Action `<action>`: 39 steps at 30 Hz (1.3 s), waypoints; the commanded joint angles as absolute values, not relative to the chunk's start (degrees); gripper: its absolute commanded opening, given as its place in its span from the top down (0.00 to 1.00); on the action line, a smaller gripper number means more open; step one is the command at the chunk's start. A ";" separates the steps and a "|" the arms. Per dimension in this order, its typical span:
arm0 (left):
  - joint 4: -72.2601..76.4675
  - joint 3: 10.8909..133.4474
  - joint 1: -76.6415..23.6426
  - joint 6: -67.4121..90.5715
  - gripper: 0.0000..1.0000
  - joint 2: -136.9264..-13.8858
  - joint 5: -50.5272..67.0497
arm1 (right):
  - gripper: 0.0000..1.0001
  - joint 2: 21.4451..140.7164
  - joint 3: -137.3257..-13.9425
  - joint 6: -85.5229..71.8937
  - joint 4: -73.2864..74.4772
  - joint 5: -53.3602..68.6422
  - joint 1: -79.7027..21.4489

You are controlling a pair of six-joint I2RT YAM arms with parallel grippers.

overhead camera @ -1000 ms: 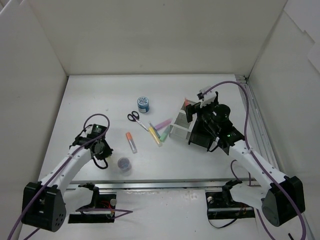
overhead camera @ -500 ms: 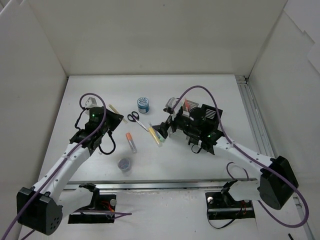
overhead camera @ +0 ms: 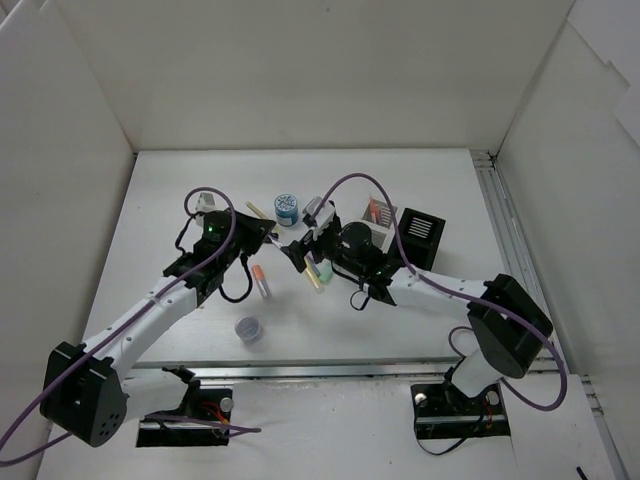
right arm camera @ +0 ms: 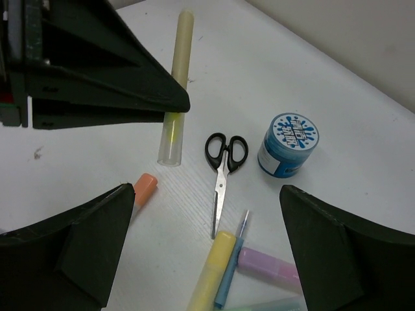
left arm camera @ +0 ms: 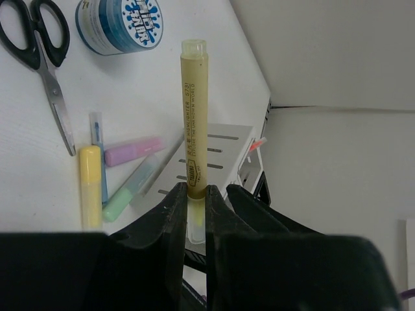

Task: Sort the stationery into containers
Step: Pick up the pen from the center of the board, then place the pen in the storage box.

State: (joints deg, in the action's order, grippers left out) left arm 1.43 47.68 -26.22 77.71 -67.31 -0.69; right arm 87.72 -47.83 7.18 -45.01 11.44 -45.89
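My left gripper (overhead camera: 260, 230) is shut on a yellow-olive highlighter (left arm camera: 194, 116) and holds it above the table, near the black-handled scissors (right arm camera: 224, 162) and the round blue patterned tin (overhead camera: 287, 208). My right gripper (overhead camera: 298, 252) is open and empty (right arm camera: 207, 259), high above a cluster of markers: yellow (right arm camera: 211, 275), purple (right arm camera: 269, 267), green (left arm camera: 130, 191) and a thin blue pen (right arm camera: 231, 272). An orange marker (overhead camera: 261, 284) lies apart at the left. The small purple jar (overhead camera: 248, 328) stands near the front. The white mesh organizer (overhead camera: 378, 215) and the black mesh holder (overhead camera: 420, 230) stand at the right.
White walls enclose the table on three sides. A metal rail (overhead camera: 510, 250) runs along the right edge. The two grippers are close together, with the left one's black body (right arm camera: 97, 78) filling the upper left of the right wrist view.
My left gripper has moved right toward the scissors with the highlighter in it. My right gripper has swung left from the organizer to above the loose markers.
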 commanded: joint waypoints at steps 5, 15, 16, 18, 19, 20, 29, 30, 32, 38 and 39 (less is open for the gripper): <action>7.03 50.89 -27.69 80.86 1.00 -66.71 -4.66 | 0.25 91.05 -53.79 2.64 -57.30 5.88 -46.67; 8.00 51.15 -28.21 80.95 1.00 -67.67 -4.57 | 0.64 94.22 -56.34 2.20 -57.57 9.05 -47.72; 8.26 51.24 -28.73 80.34 1.00 -67.59 -4.74 | 0.67 94.22 -56.34 2.20 -57.66 8.97 -47.72; 8.26 51.33 -28.74 79.72 1.00 -67.50 -4.92 | 0.76 94.39 -56.69 2.55 -57.66 9.14 -47.81; 8.26 51.50 -28.74 78.76 1.00 -67.41 -5.18 | 0.84 94.48 -56.78 2.55 -57.66 9.31 -47.64; 8.17 51.68 -28.74 78.40 1.00 -67.33 -5.19 | 0.90 94.48 -56.95 2.81 -57.74 9.23 -47.72; 7.48 53.96 -29.36 69.80 0.40 -66.45 -3.69 | 1.00 94.13 -57.74 4.03 -57.66 4.49 -47.55; 6.25 54.40 -29.36 69.00 0.29 -66.27 -3.52 | 1.00 94.13 -57.92 4.13 -57.66 3.70 -47.72; 5.36 55.11 -29.36 67.94 0.06 -65.57 -2.47 | 1.00 93.96 -58.18 4.74 -57.66 1.67 -47.64; -2.35 57.74 -29.36 59.26 0.01 -61.53 -3.60 | 1.00 90.18 -54.76 9.30 -56.26 2.72 -43.34; -5.68 58.96 -29.36 55.32 0.00 -60.91 -5.08 | 1.00 87.30 -54.23 10.80 -52.42 3.59 -41.24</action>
State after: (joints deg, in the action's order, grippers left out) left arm -1.72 53.54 -29.15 64.18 -64.55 -2.98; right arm 94.65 -54.50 6.55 -51.16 3.77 -45.19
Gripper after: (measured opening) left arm 0.995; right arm 0.138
